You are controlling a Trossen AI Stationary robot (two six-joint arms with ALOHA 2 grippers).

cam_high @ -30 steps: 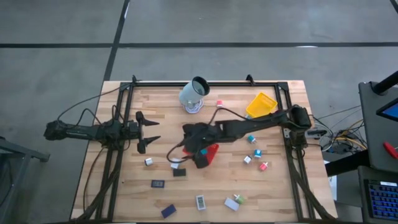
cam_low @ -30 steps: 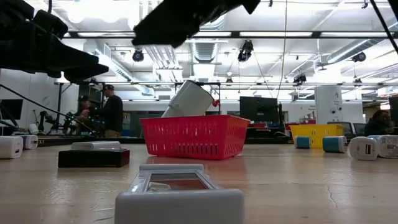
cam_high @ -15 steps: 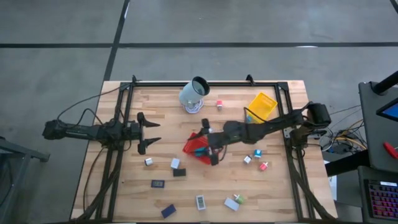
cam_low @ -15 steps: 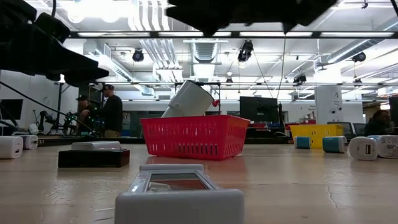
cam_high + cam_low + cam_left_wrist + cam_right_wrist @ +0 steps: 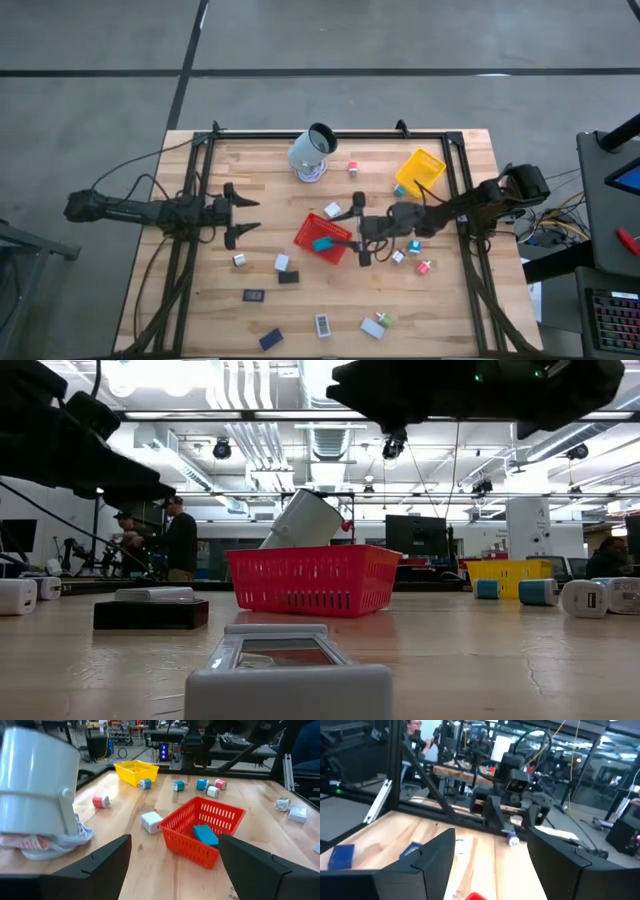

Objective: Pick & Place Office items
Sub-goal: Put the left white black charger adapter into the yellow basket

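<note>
Office items (image 5: pixel 323 325): tiny scattered blocks, white, black, blue, teal.

Wooden surface (image 5: pixel 270 170) framed by black rails. Near its middle, a red mesh tray (image 5: pixel 322 237); at the far right corner, a yellow mesh tray (image 5: pixel 421 169). Toward the far edge, a pale grey-white cup (image 5: pixel 311 151), tilted. Beyond, in the low view, two people (image 5: pixel 178 540) standing.

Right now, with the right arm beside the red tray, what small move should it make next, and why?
Probably draw back to the right, away from the red tray. The right gripper is open with nothing in its jaws, and a teal item already lies in the tray.
</note>
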